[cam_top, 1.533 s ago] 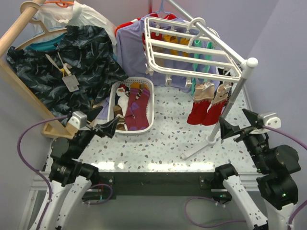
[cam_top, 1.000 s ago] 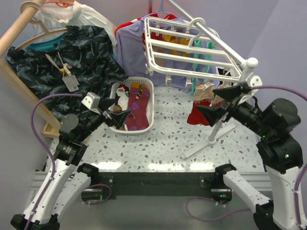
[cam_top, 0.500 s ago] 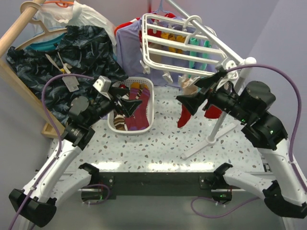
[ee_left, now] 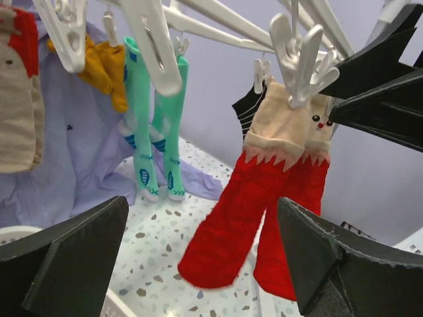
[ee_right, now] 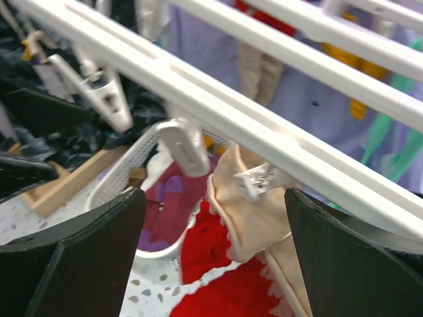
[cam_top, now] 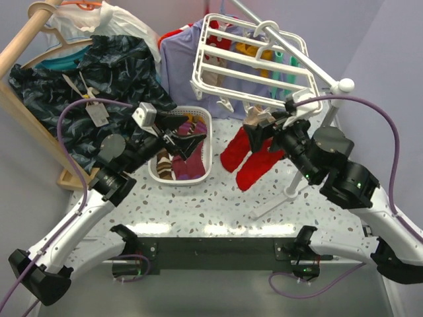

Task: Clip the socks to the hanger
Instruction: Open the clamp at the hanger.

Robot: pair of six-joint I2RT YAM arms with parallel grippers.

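Speckled tabletop under two arms: far to the left of the left jaws, a wooden rail carries a dark patterned shirt. The left gripper hovers with its jaws spread wide and nothing between them, directly over the white basket. That is where the socks wait: the maroon pair just below the jaws, a brown striped one beneath and slightly to their left. Up and to the right of those jaws, the hanger hangs tilted from a white stand, already carrying mint-green socks and a red Santa pair. The right gripper is raised under the frame, jaws likewise released. Seen from its wrist, a hanger bar crosses between the fingers, and a free clip dangles just ahead of them. No sock from the basket is in hand, and both grippers are up near the hanger's height. The next move likely calls for the left jaws to drop into the basket, pinch one maroon sock near its cuff and lift it toward the free clip, which the right jaws would have to squeeze open
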